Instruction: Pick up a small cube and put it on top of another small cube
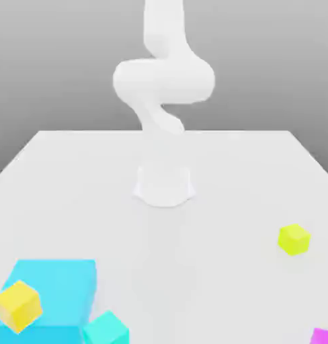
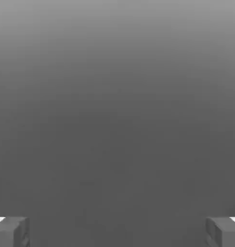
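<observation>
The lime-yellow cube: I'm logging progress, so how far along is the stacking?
Nothing looks done: the lime-yellow cube sits alone on the table. In hand: nothing; the end effector is open, fingertips wide apart around empty space. Left: picking it up and stacking it on another small cube.

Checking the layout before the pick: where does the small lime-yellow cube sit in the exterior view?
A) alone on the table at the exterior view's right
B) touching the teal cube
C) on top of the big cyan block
A: the small lime-yellow cube sits alone on the white table, far from the big cyan block and teal cube.
</observation>
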### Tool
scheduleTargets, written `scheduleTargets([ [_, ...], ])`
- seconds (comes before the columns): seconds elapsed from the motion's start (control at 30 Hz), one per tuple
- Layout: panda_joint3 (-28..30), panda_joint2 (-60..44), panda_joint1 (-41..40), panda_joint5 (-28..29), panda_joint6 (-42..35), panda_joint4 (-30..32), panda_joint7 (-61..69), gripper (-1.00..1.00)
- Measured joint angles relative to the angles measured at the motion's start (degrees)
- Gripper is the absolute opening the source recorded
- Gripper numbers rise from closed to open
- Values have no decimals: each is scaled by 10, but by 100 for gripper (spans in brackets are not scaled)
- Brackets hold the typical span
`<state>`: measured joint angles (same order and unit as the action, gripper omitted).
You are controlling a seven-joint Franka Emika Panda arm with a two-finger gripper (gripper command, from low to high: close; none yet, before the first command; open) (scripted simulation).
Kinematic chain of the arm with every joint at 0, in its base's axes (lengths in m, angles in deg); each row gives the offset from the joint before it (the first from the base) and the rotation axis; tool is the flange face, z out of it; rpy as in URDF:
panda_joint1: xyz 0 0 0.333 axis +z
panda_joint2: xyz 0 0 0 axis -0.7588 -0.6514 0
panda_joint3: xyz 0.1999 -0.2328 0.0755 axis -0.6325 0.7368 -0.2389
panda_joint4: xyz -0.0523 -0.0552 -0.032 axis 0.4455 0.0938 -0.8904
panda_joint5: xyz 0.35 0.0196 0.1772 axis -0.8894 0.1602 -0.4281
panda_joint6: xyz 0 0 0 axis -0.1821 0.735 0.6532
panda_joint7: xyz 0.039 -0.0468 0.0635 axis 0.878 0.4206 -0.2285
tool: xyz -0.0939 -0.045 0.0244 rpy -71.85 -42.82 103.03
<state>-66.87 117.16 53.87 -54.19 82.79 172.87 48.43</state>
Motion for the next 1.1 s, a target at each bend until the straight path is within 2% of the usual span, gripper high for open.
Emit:
scheduleTargets([
  [0.3, -23, -179, 165, -18, 110, 96, 233, 0],
  [0.57, -81, -335, 273, -22, 207, 179, 427, 0],
  [0.73, -118, -434, 344, 24, 267, 231, 513, 0],
  [0.97, -42, -579, 405, 108, 379, 215, 473, 0],
  [1.0, -35, -590, 410, 112, 388, 213, 470, -100],
  [1.1, -35, -590, 410, 112, 387, 213, 470, -100],
])
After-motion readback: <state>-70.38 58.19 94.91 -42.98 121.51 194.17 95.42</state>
